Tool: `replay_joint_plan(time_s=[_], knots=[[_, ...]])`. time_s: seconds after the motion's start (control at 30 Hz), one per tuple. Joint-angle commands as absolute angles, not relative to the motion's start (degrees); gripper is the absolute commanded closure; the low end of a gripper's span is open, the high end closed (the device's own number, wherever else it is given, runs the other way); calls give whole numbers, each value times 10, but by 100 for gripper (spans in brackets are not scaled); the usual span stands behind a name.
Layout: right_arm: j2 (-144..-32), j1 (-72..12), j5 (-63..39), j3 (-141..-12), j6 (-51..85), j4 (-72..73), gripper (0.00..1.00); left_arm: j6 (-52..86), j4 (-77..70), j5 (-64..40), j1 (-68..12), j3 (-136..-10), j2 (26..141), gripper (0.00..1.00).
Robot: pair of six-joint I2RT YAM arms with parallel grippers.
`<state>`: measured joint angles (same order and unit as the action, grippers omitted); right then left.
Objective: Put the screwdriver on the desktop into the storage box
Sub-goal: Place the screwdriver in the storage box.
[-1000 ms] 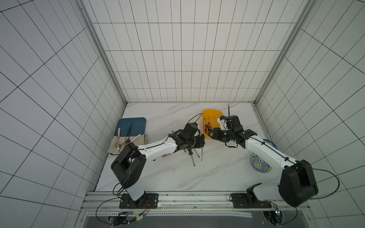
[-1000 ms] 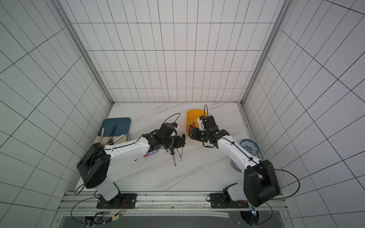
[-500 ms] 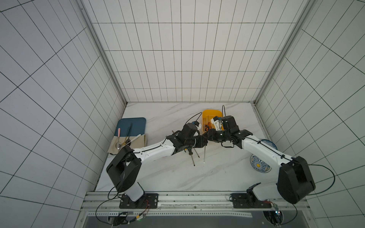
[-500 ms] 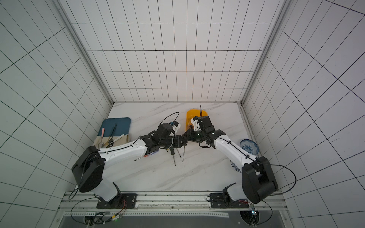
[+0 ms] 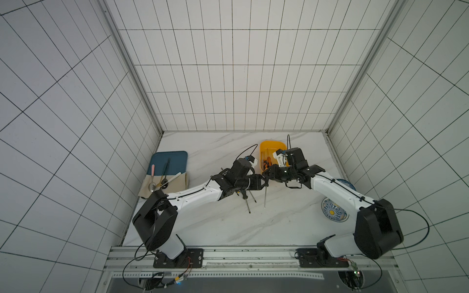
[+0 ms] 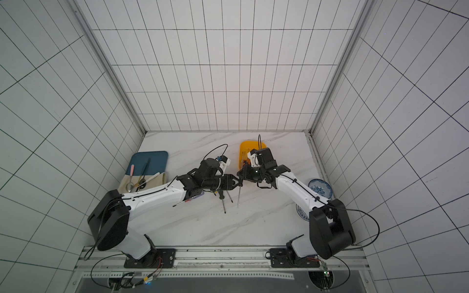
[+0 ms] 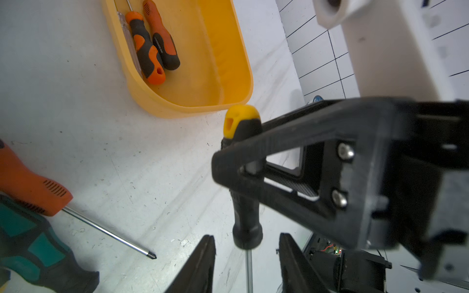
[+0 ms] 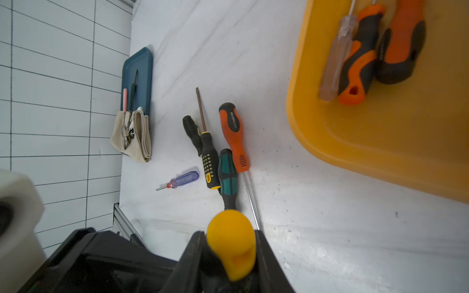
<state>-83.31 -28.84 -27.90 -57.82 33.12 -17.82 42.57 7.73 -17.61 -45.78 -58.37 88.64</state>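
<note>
A black-handled screwdriver (image 7: 245, 203) with a yellow cap (image 8: 231, 243) hangs shaft-down above the desktop (image 5: 228, 228), just in front of the yellow storage box (image 5: 272, 147). My right gripper (image 8: 229, 236) is shut on its upper handle. My left gripper (image 7: 246, 238) faces it, open, with its fingers on either side of the handle's lower end and clear of it. In both top views the two grippers meet tip to tip, left gripper (image 6: 237, 181) and right gripper (image 6: 241, 175). The storage box (image 7: 177, 106) holds two orange-black screwdrivers (image 7: 152, 45) and a clear one.
Several more screwdrivers lie on the desktop beside the left arm: orange (image 8: 233, 137), green (image 8: 228, 177), black-yellow (image 8: 209, 162) and a small purple one (image 8: 182, 178). A blue tray (image 5: 168, 159) with cutlery and a cloth is at the left. A patterned plate (image 5: 335, 210) and bowl (image 6: 319, 189) are at the right.
The right gripper closed on the handle of the hanging screwdriver. The left gripper, which had held it, has opened.
</note>
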Motion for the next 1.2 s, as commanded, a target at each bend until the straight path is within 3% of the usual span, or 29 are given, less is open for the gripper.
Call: replay_joint_plan(time_s=[0.0,0.53,0.93,1.17], knots=[[-851,-269,-233,-642,315,-226,83,425,80,-169,-440,-560,850,53],[-1054,-184,-96,-911,266,-361,83,443,149,-122,-373,-437,693,52],[-1220,-157,-41,-1127,210,-457,82,445,175,-124,-355,-415,661,52],[-1277,-160,-41,-1177,192,-462,81,444,184,-123,-354,-416,662,52]])
